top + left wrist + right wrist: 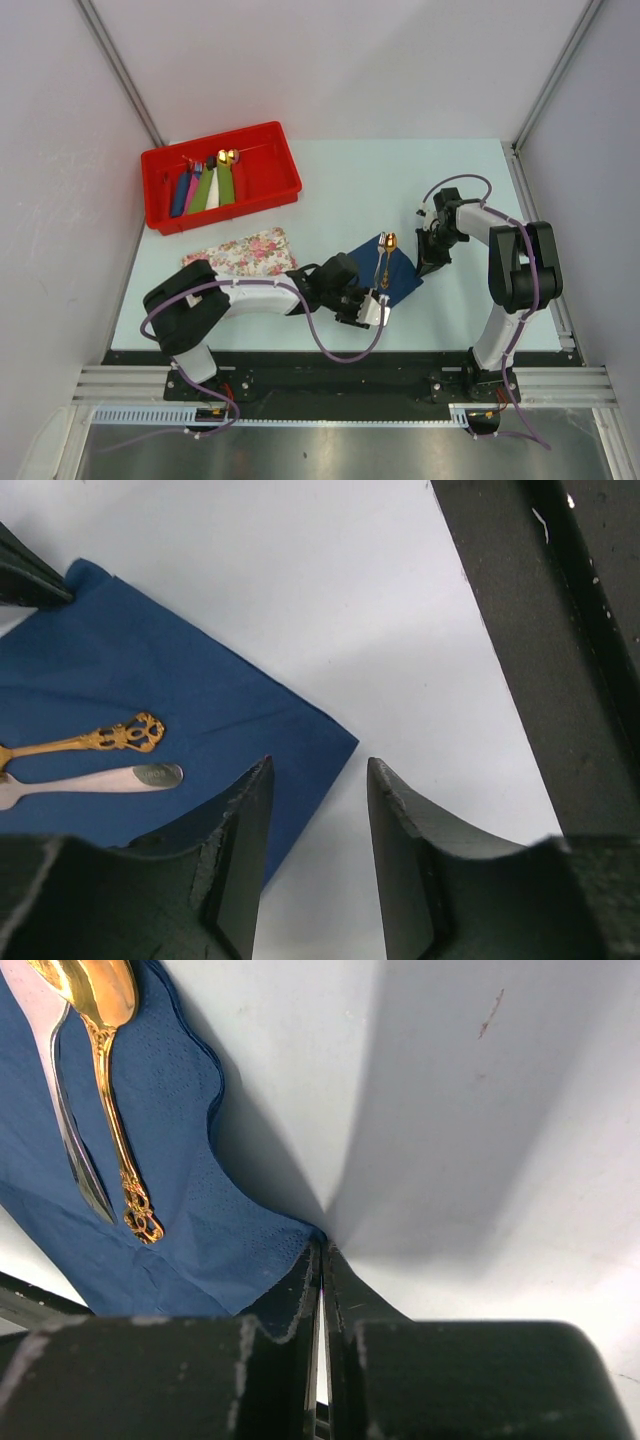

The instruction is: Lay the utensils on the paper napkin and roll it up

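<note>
The navy paper napkin (398,272) lies flat near the table's middle. The gold spoon (387,252) and the silvery fork (380,262) lie side by side on it. In the left wrist view the napkin (150,670) carries the spoon's ornate handle (110,737) and the fork's handle (120,778). My left gripper (318,765) is open and empty just short of the napkin's near corner; in the top view it (378,306) is there too. My right gripper (321,1248) is shut on the napkin's right corner (290,1235), which is slightly lifted. The spoon (105,1080) and fork (70,1130) show beyond it.
A red bin (270,160) at the back left holds several coloured rolls with gold tips. A pink-flowered cloth (245,252) lies in front of it, left of the napkin. The right arm (515,260) stands at the right side.
</note>
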